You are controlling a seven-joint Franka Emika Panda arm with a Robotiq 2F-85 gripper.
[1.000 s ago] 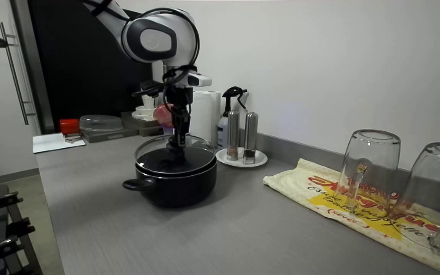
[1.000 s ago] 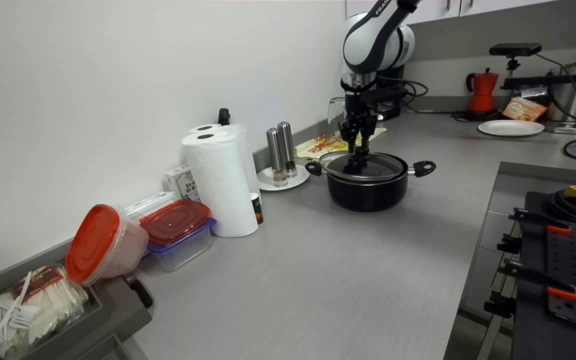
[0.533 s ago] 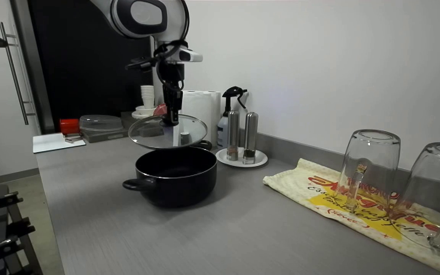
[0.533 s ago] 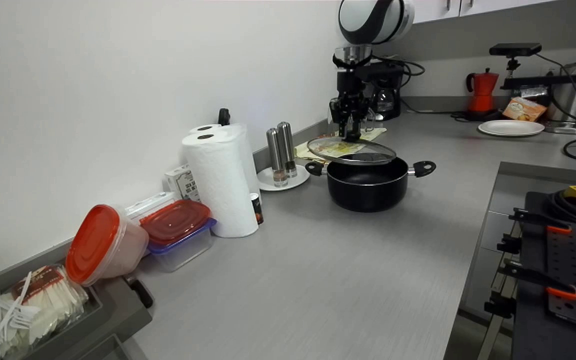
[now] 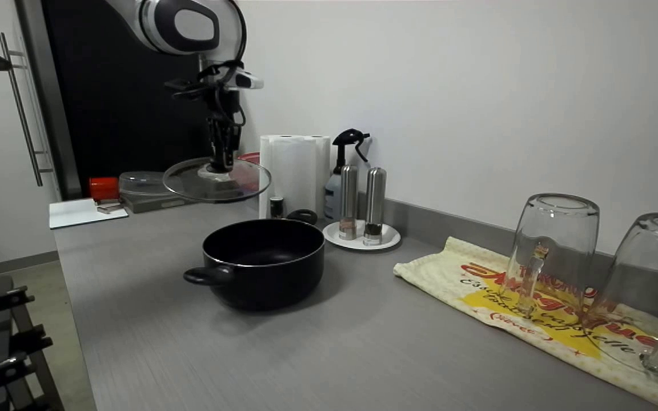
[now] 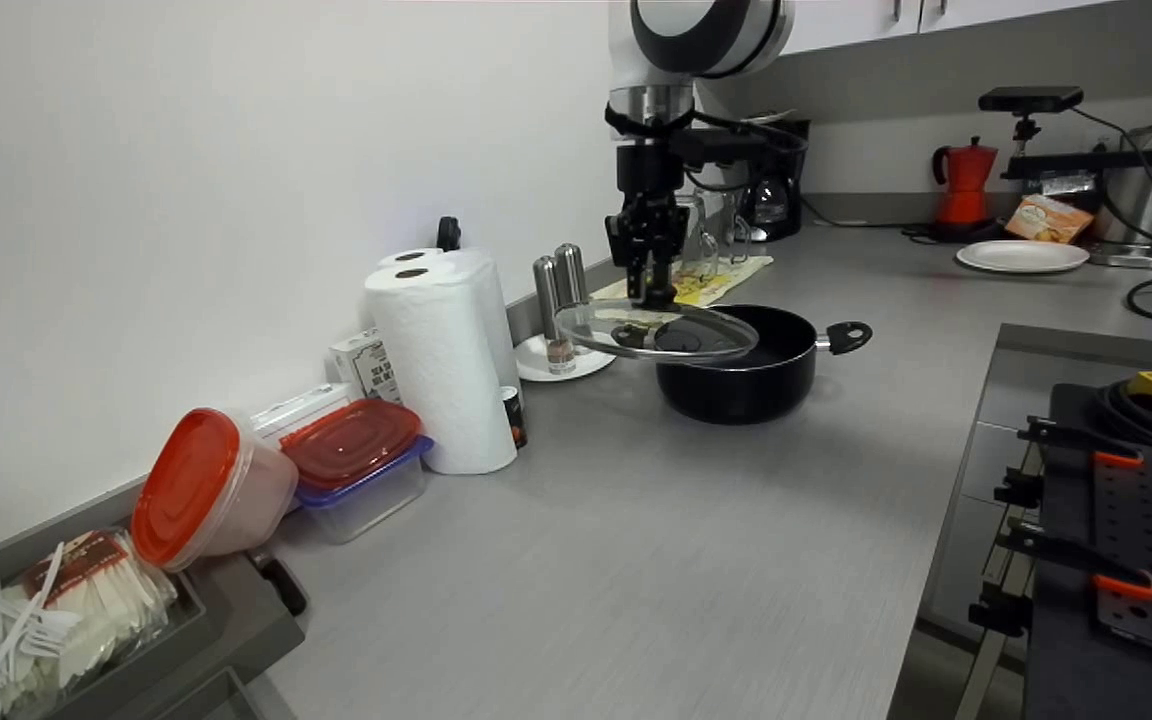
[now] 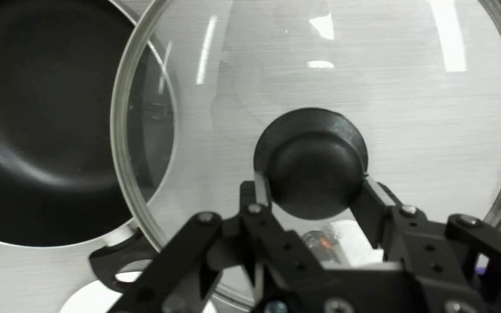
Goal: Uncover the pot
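Lid (image 5: 217, 184) shifted aside, wrist view cropping pot (image 7: 50, 117)

Both exterior views face the pot (image 5: 264, 281) from opposite sides, well back, angled down, sharing it; the wrist view looks down beside it from much nearer

Shows mostly black on the cooking pot (image 5: 266, 285), the gripper (image 7: 314, 186) and the knob (image 7: 313, 163) of the clear glass lid (image 5: 215, 187). Runs streaky grey along the countertop (image 6: 636, 560), red over the moka pot body (image 6: 966, 180), cream with a yellow patch and red-and-black lettering across the dish towel (image 5: 477, 299).
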